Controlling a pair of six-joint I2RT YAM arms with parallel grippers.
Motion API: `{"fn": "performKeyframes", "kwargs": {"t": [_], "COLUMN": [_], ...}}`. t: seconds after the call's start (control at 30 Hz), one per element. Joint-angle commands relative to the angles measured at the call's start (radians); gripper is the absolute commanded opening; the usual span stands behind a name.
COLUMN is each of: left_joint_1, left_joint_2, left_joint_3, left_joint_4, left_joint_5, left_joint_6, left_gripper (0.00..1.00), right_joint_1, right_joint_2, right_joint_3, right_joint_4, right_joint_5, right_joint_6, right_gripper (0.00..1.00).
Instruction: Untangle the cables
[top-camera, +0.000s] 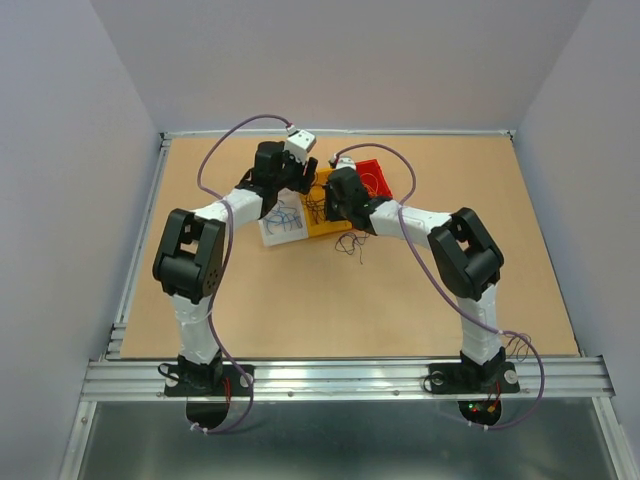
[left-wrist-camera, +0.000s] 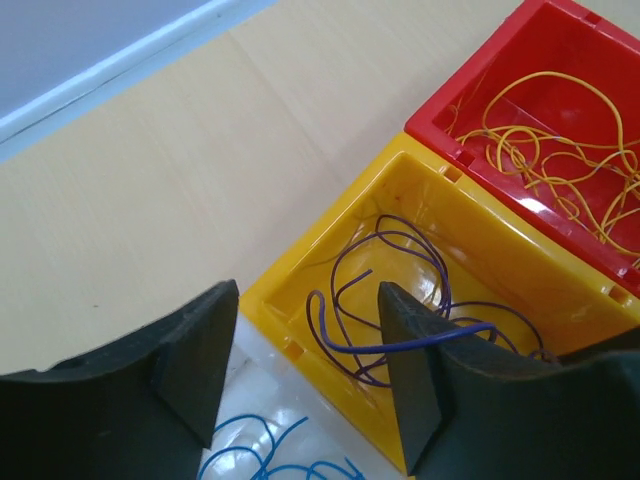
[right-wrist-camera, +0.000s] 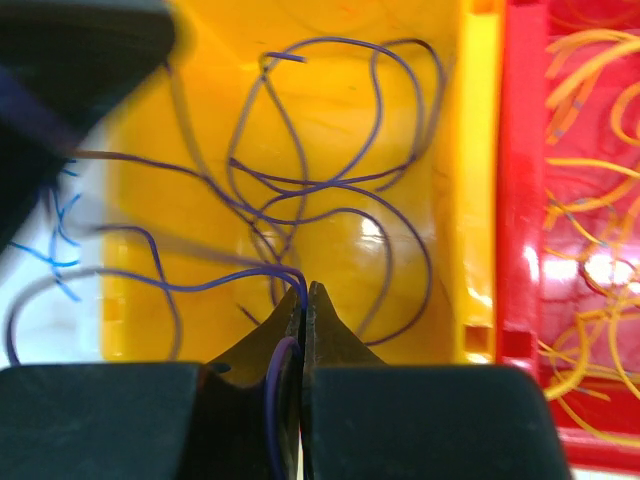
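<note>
Three bins stand side by side: a clear one with blue cables (left-wrist-camera: 265, 460), a yellow bin (left-wrist-camera: 480, 255) with purple cables (right-wrist-camera: 330, 190), and a red bin (left-wrist-camera: 520, 60) with yellow-orange cables (left-wrist-camera: 560, 130). My right gripper (right-wrist-camera: 305, 290) is shut on a purple cable (right-wrist-camera: 200, 283) just above the yellow bin. My left gripper (left-wrist-camera: 305, 350) is open over the yellow bin's back-left corner; that purple cable passes across its right finger (left-wrist-camera: 415, 380). A small dark tangle of cables (top-camera: 350, 244) lies on the table in front of the bins.
The bins (top-camera: 320, 205) sit at the back centre of the wooden table (top-camera: 300, 300). Grey walls enclose the table on three sides. A metal rail (top-camera: 340, 375) runs along the near edge by the arm bases.
</note>
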Motion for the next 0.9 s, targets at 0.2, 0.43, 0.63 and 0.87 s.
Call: {"fn": "performKeyframes", "kwargs": {"t": [0.2,0.43,0.63,0.87], "left_joint_1": [-0.002,0.0,0.0,0.079], "left_joint_2": [-0.192,-0.209,-0.068,-0.184], "left_joint_3": [-0.011,-0.005,0.099,-0.042], "left_joint_4": [-0.076,-0.125,-0.223,-0.023], "left_joint_5": [-0.036,0.024,0.137,0.205], "left_joint_6": [0.055,0.069,0.056,-0.037], "left_gripper": [0.72,0.72,0.63,0.62], "right_joint_1": [0.002,0.005,0.026,0.031], "right_joint_2": [-0.044,-0.076,-0.044,-0.006], "right_joint_3": [0.029,0.012,0.04,0.069], "right_joint_4": [-0.023,-0.023,-0.023,-0.036], "right_joint_5": [0.172,0.193,0.17,0.12], "right_joint_6": [0.036,0.034,0.004,0.0], "right_gripper": [0.01,0.01,0.01,0.08]}}
